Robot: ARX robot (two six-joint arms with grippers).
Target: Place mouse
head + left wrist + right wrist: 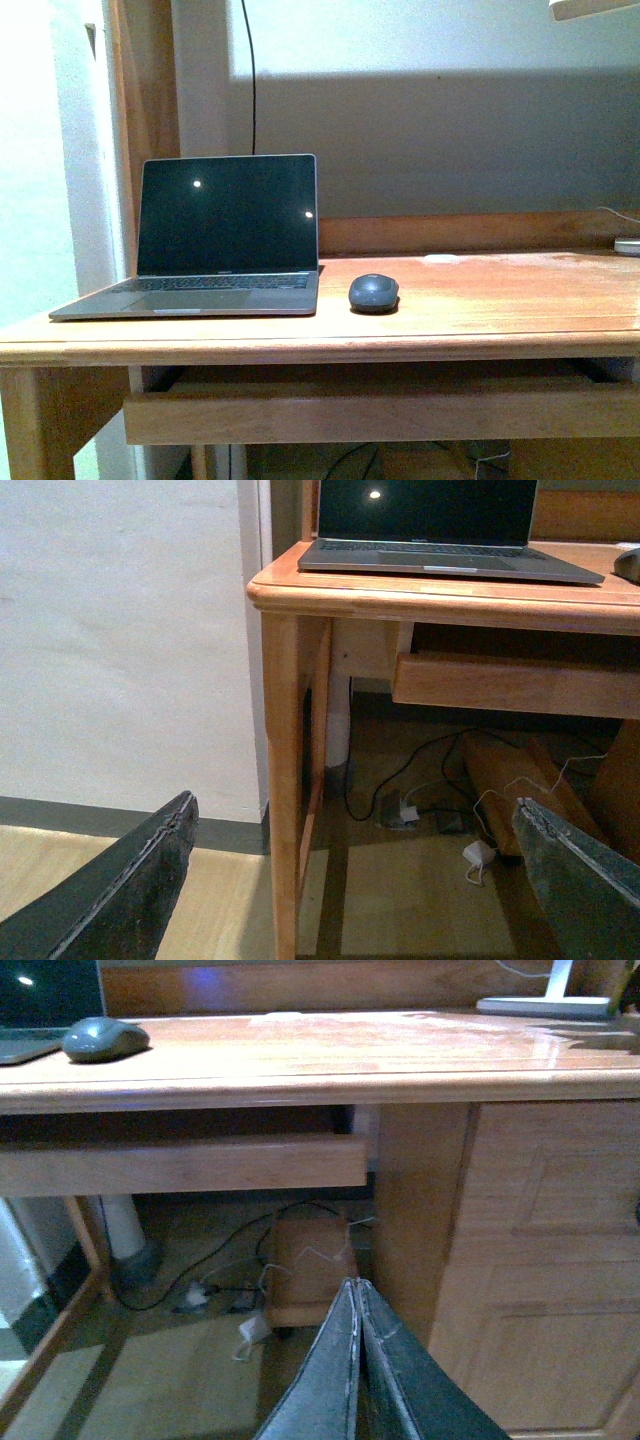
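Note:
The dark grey mouse (374, 293) rests on the wooden desk (480, 310), just right of the open laptop (215, 240). The right wrist view catches the mouse (104, 1038) on the desktop, and its edge (630, 566) shows in the left wrist view. Neither arm appears in the front view. My left gripper (352, 815) hangs open below desk height, in front of the desk's left leg, with nothing between its fingers. Low before the desk's cabinet, my right gripper (357, 1286) is shut and empty. Both are well away from the mouse.
A keyboard drawer (380, 410) sits slightly pulled out under the desktop. Cables and adapters (420, 815) lie on the floor beneath. A lamp base (545, 1004) stands at the desk's far right. A wall (120, 640) borders the desk's left side.

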